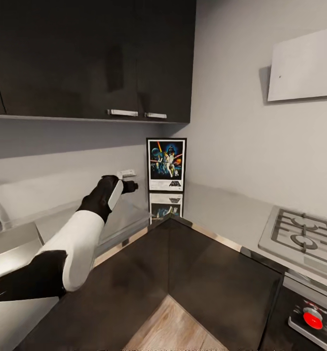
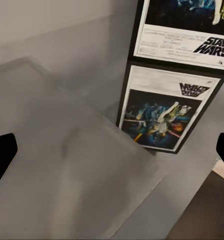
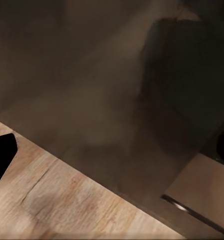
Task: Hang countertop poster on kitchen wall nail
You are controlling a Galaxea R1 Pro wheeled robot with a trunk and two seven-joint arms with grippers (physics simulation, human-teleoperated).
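Left arm reaching for the poster in the corner

Left gripper jaws wide apart, empty (right likewise); a nudge could tip the upright poster flat on the table.

Pale grey walls, dark wall cabinets overhead, gas hob at right, wood floor below

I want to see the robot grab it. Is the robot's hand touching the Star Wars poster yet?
No, the left gripper is open beside the poster, with a gap between them, and the poster stands upright on the kitchen countertop.
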